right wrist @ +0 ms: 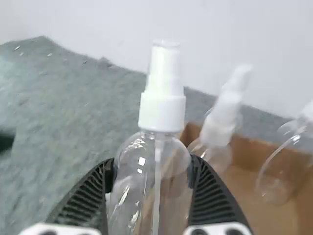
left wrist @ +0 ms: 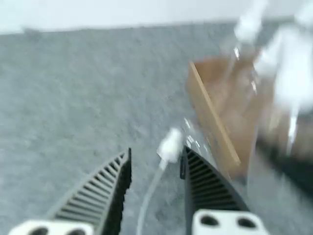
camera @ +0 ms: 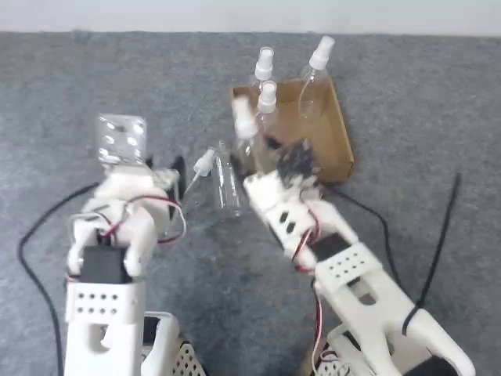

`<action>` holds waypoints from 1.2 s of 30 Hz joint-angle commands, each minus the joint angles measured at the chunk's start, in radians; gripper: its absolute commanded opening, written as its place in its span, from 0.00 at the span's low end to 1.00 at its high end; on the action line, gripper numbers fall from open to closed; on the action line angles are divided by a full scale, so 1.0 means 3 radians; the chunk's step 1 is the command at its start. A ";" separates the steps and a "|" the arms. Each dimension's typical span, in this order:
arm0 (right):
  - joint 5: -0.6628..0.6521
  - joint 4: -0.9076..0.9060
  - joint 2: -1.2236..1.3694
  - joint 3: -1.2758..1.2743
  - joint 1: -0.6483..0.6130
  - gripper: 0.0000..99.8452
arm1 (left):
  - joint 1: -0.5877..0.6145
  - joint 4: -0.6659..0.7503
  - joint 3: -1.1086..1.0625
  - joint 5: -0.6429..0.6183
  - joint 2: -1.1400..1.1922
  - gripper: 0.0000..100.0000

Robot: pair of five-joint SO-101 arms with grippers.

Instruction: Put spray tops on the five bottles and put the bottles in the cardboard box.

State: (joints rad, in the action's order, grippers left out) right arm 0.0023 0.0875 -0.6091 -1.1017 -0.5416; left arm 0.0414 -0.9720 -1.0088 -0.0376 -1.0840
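My right gripper (right wrist: 151, 166) is shut on a clear upright bottle (right wrist: 146, 196) with a white spray top (right wrist: 162, 98), held at the near left corner of the cardboard box (camera: 338, 133). Three capped bottles (camera: 264, 64) (camera: 320, 55) (camera: 268, 98) stand in or at the box. A topless bottle (camera: 228, 185) lies on the grey mat. Beside it lies a loose spray top (left wrist: 169, 146) with its tube, beyond the open fingers of my left gripper (left wrist: 156, 156), which do not close on it.
A clear plastic camera housing sits on the left arm. Black cables (camera: 438, 243) trail on the mat at both sides. The white wall (right wrist: 220, 39) rises behind the box. Open mat lies at the far left.
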 commanded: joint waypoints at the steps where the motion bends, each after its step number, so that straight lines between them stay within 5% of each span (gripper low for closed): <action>1: 0.0056 -0.0417 -0.0013 0.0690 0.0100 0.01 | -0.0276 0.0194 -0.0187 0.0159 -0.0205 0.16; 8: 0.0056 -0.1378 0.0289 0.1606 -0.0192 0.01 | -0.0696 0.0210 -0.0381 0.0205 -0.0312 0.28; 25: 0.0036 -0.2345 -0.0130 0.1795 -0.0386 0.01 | -0.0557 0.0609 -0.0637 0.0199 -0.0302 0.28; 36: -0.0425 -0.2130 -0.0309 0.1580 0.0647 0.01 | -0.0542 0.0609 -0.0647 0.0184 -0.0302 0.27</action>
State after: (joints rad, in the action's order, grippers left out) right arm -0.0821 -0.6076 -0.6598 -0.6383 -0.4542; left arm -0.1243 -0.8140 -1.2083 0.0161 -1.1577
